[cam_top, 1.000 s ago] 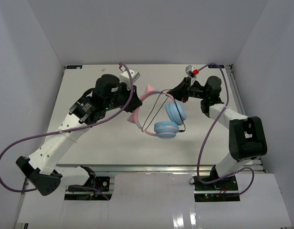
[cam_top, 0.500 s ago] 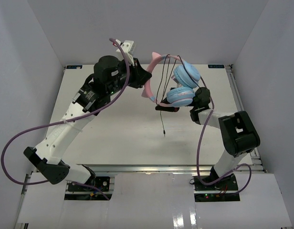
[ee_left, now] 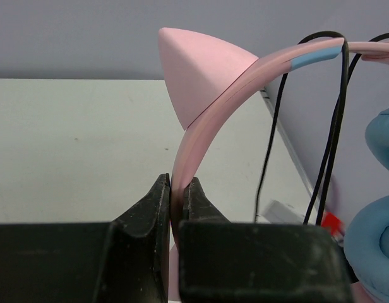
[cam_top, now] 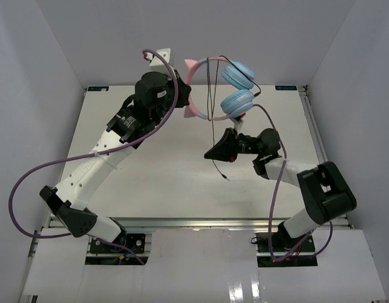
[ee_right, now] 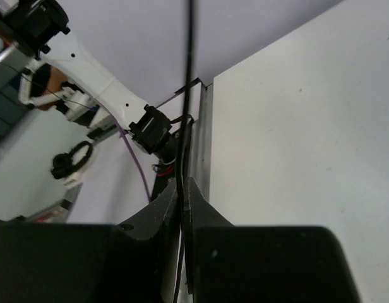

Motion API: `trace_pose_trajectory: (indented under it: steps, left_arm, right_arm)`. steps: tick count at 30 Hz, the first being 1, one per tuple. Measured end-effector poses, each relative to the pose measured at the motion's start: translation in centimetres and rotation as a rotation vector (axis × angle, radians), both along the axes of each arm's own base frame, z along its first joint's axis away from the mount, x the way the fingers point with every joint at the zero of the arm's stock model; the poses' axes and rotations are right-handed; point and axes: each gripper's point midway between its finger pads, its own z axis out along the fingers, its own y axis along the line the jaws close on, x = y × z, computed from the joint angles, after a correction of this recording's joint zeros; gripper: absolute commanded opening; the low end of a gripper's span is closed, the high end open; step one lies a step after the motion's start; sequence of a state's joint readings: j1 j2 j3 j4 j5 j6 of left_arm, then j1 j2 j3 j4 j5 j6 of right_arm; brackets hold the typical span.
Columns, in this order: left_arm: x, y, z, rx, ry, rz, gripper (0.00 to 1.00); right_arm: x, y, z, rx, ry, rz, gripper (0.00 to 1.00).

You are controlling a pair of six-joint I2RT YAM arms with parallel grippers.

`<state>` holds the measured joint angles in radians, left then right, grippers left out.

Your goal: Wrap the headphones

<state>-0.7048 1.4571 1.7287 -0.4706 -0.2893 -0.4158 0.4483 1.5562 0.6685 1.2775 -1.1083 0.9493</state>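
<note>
Two wrist views confirm the grips: left gripper [ee_left: 172, 189] jaws clench the headphones [ee_left: 204, 69] at the headband [ee_left: 189, 136]; right gripper [ee_right: 182, 192] jaws pinch the cable [ee_right: 189, 63]. Only the overhead view shows the plug end [cam_top: 225, 177] dangling.

L wrist cam: headphones [ee_left: 210, 82], ear cups cut off by rt edge; headband's lower run hidden behind my left gripper [ee_left: 175, 196]. R wrist cam: cable [ee_right: 189, 63] runs out top edge, bottom too, past my right gripper [ee_right: 182, 202]. Top cam: cable tip visible, dangling below my right gripper.
</note>
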Motion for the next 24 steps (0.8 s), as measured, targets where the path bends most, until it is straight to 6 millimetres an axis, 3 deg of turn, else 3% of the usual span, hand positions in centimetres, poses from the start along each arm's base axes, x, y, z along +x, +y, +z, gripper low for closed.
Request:
trace_pose_trajectory:
  steps: [5, 10, 14, 19, 24]
  left_arm:
    - [1.5, 2.5, -2.6, 0.041, 0.009, 0.165, 0.0]
    - [2.4, 3.9, -5.9, 0.102, 0.047, 0.256, 0.0]
    - [3.2, 3.8, -8.7, 0.14, 0.091, 0.283, 0.0]
    - [4.3, 2.7, -13.1, 0.182, 0.173, 0.282, 0.0]
    - [4.6, 2.5, -16.4, 0.2, 0.245, 0.274, 0.0]
  right_arm:
    - [-0.4, -1.1, 2.6, -0.001, -0.278, -0.118, 0.08]
    - [3.2, -1.4, 2.3, -0.157, -0.422, -0.283, 0.08]
    - [4.3, -1.7, -0.9, -0.33, -0.451, -0.314, 0.08]
    - [3.2, -1.2, -6.5, -0.554, -0.441, -0.24, 0.08]
    - [2.8, -1.7, -10.3, -0.748, -0.465, -0.172, 0.08]
